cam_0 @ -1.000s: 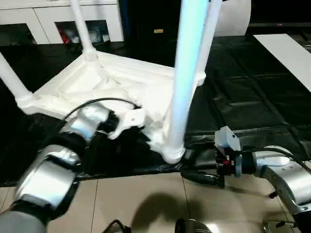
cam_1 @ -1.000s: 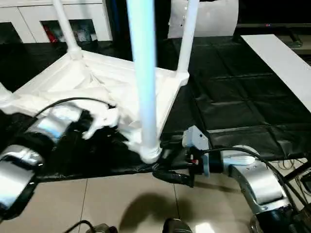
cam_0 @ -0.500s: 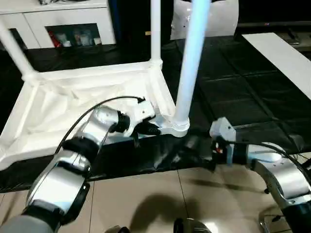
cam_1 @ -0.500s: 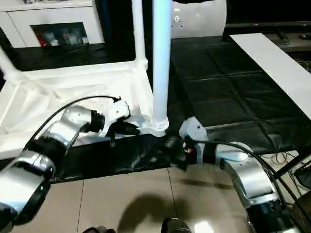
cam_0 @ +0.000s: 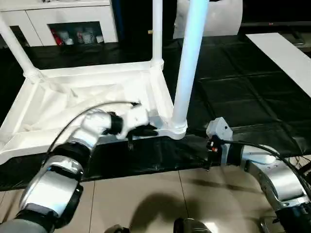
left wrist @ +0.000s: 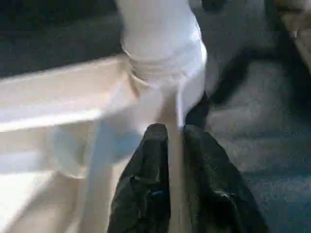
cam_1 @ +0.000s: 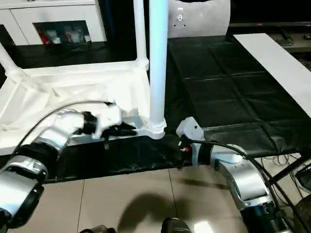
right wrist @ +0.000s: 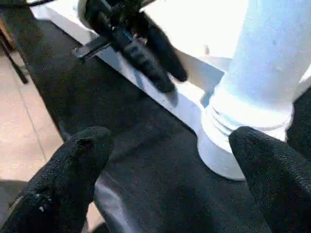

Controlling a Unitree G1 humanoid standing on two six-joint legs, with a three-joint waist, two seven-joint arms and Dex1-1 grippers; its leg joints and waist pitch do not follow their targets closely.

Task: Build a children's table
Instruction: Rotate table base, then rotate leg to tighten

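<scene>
The children's table stands upside down on the black mat, its white top flat and legs pointing up. The near-right leg sits in its corner socket by its flared collar. Two more legs rise at the far right and the far left. My left gripper is shut on the top's thin near rim, just beside that collar. My right gripper stands wide open low over the mat, close to the collar and holding nothing.
The black mat covers a raised work table under and beyond the children's table, and tan tiles lie in front of it. White cabinets line the back. A long white board lies at the right.
The whole view has shifted, so the camera moved. My left gripper stays at the near rim by the corner. My right gripper has come closer to the near-right leg's base.
</scene>
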